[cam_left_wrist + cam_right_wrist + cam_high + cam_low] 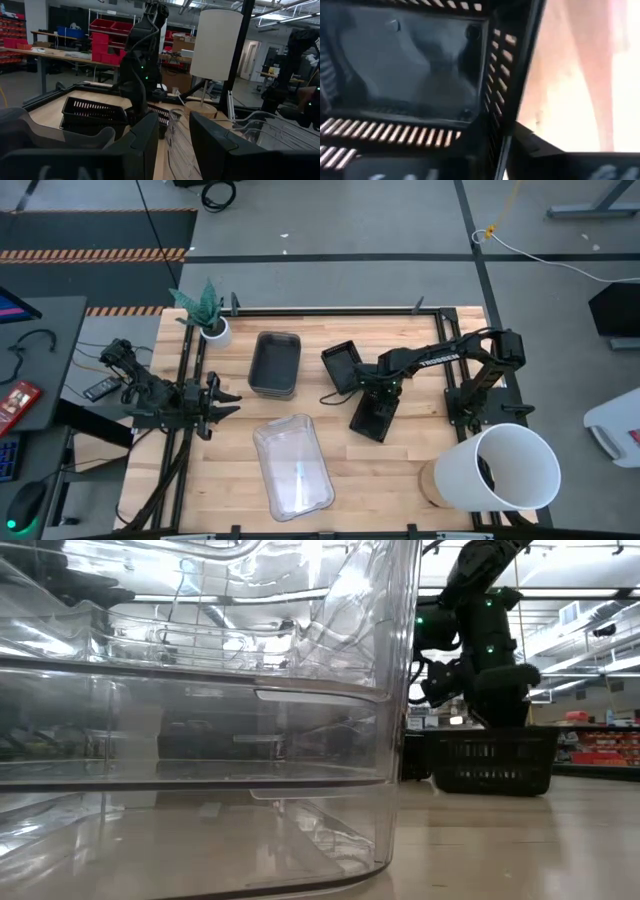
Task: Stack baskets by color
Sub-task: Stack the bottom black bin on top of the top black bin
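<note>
Right gripper (374, 402) lowered onto a small black slotted plastic tray (372, 415) right of table centre; whether its fingers clasp the rim cannot be told. A second black slotted tray (342, 365) lies just beyond. Medium dark-grey bins (275, 364) sit far-centre; large clear bin (292, 464) near-centre. Left gripper (222, 399) waits at left, fingers parted, empty.

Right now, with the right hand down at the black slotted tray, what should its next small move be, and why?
Probably close firmly on the rim of the near black slotted tray and lift slightly. The right hand sits over it, its wrist view filled by the tray's wall. A second black tray lies close by, the likely stacking target. The left hand waits at the table's left.
</note>
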You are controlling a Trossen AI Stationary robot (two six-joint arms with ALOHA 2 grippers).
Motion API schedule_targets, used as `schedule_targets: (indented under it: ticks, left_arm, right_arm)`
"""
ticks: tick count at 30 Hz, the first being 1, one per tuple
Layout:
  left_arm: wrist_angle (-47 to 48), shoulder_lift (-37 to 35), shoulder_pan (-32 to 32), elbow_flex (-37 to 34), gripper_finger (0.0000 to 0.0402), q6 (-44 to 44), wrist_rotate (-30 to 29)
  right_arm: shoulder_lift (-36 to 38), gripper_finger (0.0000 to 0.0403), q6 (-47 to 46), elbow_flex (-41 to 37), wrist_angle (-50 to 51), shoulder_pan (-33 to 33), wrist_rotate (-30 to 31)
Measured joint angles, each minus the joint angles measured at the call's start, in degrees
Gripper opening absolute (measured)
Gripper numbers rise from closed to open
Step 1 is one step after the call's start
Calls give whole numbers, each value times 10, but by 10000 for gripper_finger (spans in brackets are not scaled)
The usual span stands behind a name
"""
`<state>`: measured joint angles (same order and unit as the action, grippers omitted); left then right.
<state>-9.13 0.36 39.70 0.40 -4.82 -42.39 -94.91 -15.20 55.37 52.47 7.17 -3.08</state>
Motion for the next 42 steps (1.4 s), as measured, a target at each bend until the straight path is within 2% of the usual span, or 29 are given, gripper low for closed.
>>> schedule_targets:
  ticks: [4, 9, 18, 23, 31, 38, 42]
  left_arm:
    - [0, 0, 0, 0, 117, 0, 0]
    - [0, 0, 0, 0, 117, 0, 0]
    - [0, 0, 0, 0, 117, 0, 0]
    - [0, 0, 0, 0, 117, 0, 0]
    - [0, 0, 0, 0, 117, 0, 0]
    - [0, 0, 0, 0, 117, 0, 0]
    - [0, 0, 0, 0, 117, 0, 0]
  right_arm:
    - [0, 11, 9, 12, 23, -5, -22]
    - [0, 12, 24, 51, 40, -5, -27]
    - [0, 4, 28, 181, 190, -7, -24]
    - [0, 3, 57, 258, 228, -4, -19]
    - [0, 2, 136, 348, 215, 28, 26]
    - [0, 3, 233, 382, 128, 58, 69]
    - [-4, 3, 293, 383, 62, 66, 137]
